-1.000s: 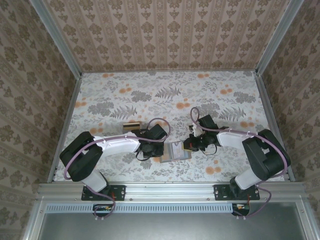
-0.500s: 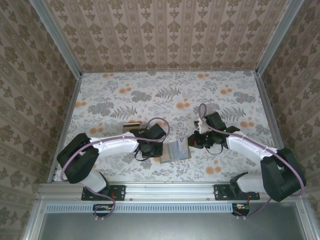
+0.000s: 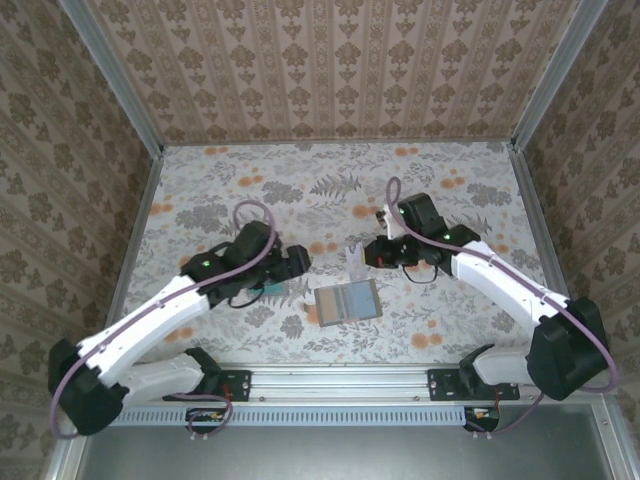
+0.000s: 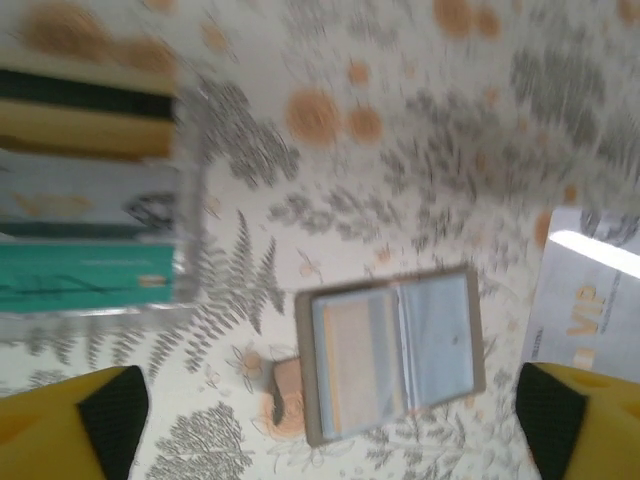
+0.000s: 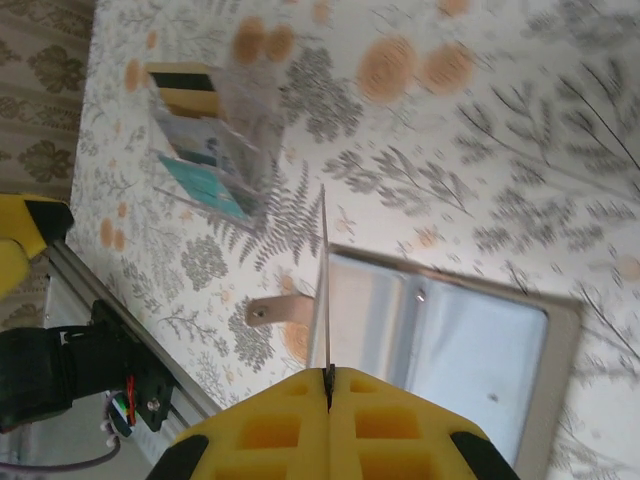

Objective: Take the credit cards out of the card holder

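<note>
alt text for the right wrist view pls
The right gripper is shut on a thin card seen edge-on, held above the open card holder lying flat on the floral table. A clear tray sits at upper left.

the surface (image 3: pixel 300 165) is covered in a white print of grey ferns and leaves with scattered orange blossoms. three walls close it in: a back wall (image 3: pixel 330 60), a left wall (image 3: pixel 50 180) and a right wall (image 3: pixel 595 160), all papered in beige and brown damask stripes. slanted metal posts, one on the left (image 3: pixel 112 75) and one on the right (image 3: pixel 560 72), run up the two far corners. a pale aluminium rail (image 3: pixel 340 379) borders the near edge, with a slotted strip (image 3: pixel 340 413) just below it and a dark grey panel (image 3: pixel 340 455) beneath that. the light is soft and even.
</note>
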### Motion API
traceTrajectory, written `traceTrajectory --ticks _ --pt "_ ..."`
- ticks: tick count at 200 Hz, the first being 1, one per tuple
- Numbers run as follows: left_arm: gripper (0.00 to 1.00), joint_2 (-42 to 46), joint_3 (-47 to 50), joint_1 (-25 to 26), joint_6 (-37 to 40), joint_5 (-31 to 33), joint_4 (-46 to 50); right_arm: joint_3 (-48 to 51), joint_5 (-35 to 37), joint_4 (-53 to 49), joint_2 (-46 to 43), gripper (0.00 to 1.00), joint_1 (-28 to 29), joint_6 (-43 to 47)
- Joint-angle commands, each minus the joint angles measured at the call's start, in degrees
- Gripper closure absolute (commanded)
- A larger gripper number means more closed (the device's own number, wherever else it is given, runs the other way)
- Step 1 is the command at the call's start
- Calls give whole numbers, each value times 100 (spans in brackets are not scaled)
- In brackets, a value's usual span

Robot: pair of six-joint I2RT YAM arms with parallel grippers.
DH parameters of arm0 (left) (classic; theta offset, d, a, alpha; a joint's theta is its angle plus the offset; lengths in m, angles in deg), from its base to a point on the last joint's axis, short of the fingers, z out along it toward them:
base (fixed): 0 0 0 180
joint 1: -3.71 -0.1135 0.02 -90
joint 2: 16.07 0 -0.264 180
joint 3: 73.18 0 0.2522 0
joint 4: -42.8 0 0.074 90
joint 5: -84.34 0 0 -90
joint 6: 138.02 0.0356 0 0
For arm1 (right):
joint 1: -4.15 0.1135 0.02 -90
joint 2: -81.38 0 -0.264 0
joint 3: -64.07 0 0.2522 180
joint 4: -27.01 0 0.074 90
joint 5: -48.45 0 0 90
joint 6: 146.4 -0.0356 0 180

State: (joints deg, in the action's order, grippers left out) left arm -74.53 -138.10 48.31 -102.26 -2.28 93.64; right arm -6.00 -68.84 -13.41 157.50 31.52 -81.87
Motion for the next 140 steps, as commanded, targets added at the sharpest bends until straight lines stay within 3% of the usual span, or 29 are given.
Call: traceTrajectory --ticks 1,30,71,140 --pt "0 691 11 -377 48 512 821 -644 496 -602 313 100 290 691" --pt "0 1521 29 -1044 260 618 1424 -1465 776 -865 906 100 770 1546" --pt "0 2186 -151 -1610 417 909 2291 -2555 1008 -1292 1778 100 1379 2978" --pt "0 2676 -268 -1807 413 1105 2973 -4510 1267 -2069 3434 100 1976 4364"
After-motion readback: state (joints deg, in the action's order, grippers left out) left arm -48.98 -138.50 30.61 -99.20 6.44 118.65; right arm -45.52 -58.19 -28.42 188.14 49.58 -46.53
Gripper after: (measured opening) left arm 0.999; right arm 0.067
